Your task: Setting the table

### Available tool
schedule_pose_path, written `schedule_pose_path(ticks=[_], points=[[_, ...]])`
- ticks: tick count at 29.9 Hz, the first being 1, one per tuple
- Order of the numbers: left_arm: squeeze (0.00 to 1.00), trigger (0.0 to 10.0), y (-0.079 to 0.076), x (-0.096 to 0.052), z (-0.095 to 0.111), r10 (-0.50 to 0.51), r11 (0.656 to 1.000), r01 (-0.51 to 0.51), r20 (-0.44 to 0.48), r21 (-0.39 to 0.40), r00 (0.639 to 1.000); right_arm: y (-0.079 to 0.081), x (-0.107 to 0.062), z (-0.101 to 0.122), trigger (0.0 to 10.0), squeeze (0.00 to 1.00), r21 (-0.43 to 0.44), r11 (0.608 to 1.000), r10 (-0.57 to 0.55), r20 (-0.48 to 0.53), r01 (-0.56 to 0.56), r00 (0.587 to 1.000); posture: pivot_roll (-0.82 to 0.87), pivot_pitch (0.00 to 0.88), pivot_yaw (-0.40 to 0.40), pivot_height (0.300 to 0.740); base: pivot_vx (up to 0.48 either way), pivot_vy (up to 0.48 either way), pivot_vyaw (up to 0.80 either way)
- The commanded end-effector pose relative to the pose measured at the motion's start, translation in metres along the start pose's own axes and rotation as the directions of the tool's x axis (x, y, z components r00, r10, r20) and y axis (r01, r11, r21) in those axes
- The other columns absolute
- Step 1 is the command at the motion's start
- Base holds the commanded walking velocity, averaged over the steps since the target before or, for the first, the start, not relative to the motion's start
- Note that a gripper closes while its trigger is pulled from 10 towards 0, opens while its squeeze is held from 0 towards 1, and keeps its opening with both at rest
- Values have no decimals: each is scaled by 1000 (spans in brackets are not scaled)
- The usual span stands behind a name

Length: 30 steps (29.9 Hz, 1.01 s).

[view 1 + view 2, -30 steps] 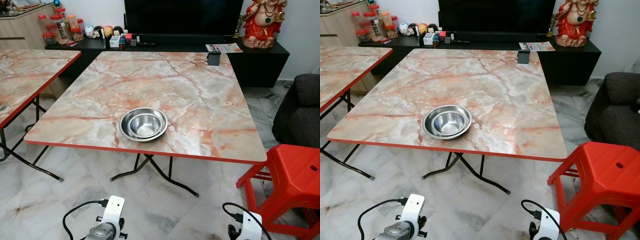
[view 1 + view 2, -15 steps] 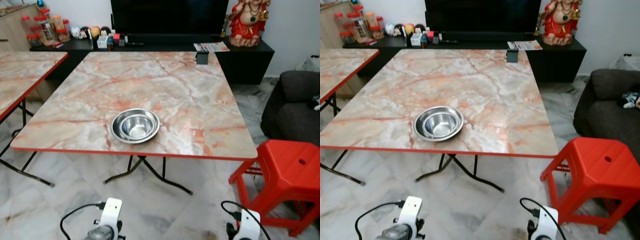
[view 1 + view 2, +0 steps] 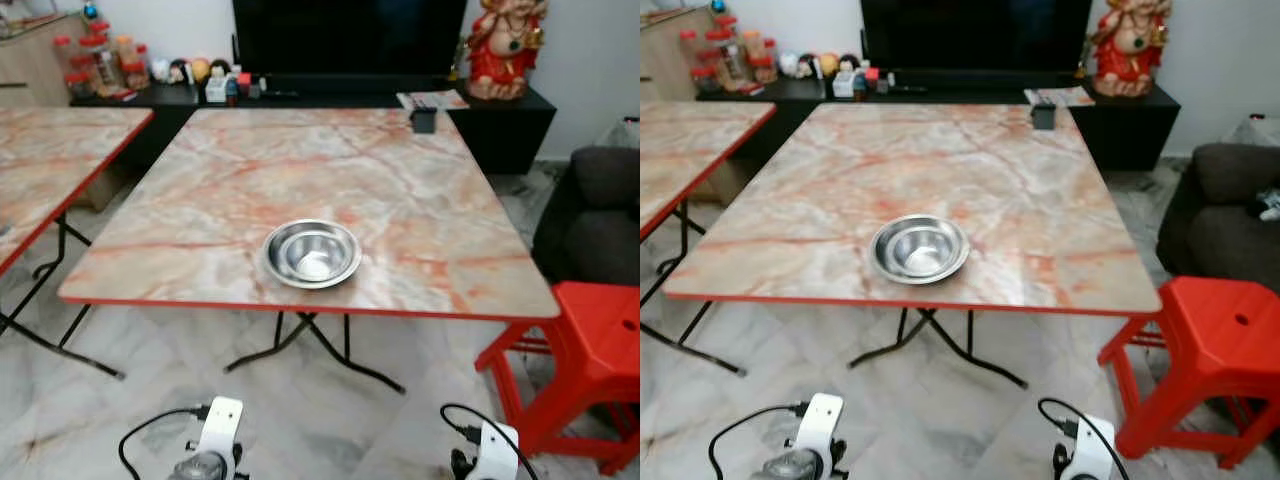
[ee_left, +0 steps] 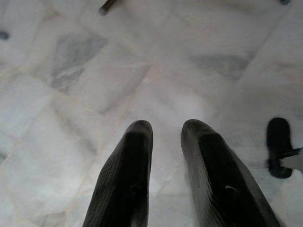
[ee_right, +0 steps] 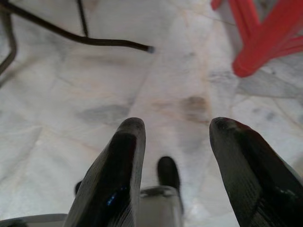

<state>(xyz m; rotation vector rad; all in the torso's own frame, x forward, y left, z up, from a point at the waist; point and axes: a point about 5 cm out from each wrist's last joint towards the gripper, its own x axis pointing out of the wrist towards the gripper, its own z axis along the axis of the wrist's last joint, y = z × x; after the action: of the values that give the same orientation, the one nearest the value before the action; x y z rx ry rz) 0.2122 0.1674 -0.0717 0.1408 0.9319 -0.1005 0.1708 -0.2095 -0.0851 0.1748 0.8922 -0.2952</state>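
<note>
We are looking at a marble-patterned table (image 3: 250, 180) with a red edge, standing ahead of and above both grippers on black folding legs. Steel bowls (image 3: 312, 254), one nested inside another, are sitting on it near the front edge, up ahead between the two grippers. A small dark box (image 3: 424, 121) is resting at the far corner, on the right gripper's side. A second table (image 3: 50, 160) of the same kind is standing off to the left gripper's side. The pale marble floor (image 4: 142, 71) is lying directly beneath both grippers, and a red stool (image 3: 590, 350) is standing on it beyond the right gripper.
</note>
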Motion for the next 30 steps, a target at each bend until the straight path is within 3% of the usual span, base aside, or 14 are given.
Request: schedule_pose_path(ticks=[1, 6, 11, 30], points=[[0, 10000, 6, -1, -3, 19, 1000, -19, -19, 9, 1000, 4, 0, 1, 10000, 0, -1, 1000, 8, 5, -8, 1000, -83, 0, 14, 725, 0, 480, 0], [0, 10000, 7, -1, -3, 23, 1000, -23, -19, 8, 1000, 5, 1, 1, 10000, 0, 3, 1000, 10, 1, -10, 1000, -78, 0, 15, 725, 0, 480, 0], [0, 10000, 8, -1, -3, 26, 1000, -26, -18, 5, 999, 6, 1, 1, 10000, 0, 3, 1000, 13, -1, -13, 1000, -77, 0, 14, 725, 0, 480, -670], [0, 10000, 9, -1, -2, 34, 999, -34, -14, 5, 999, 10, 1, 2, 10000, 0, 5, 1000, 21, 6, -21, 1000, -69, 0, 16, 725, 0, 480, 0]])
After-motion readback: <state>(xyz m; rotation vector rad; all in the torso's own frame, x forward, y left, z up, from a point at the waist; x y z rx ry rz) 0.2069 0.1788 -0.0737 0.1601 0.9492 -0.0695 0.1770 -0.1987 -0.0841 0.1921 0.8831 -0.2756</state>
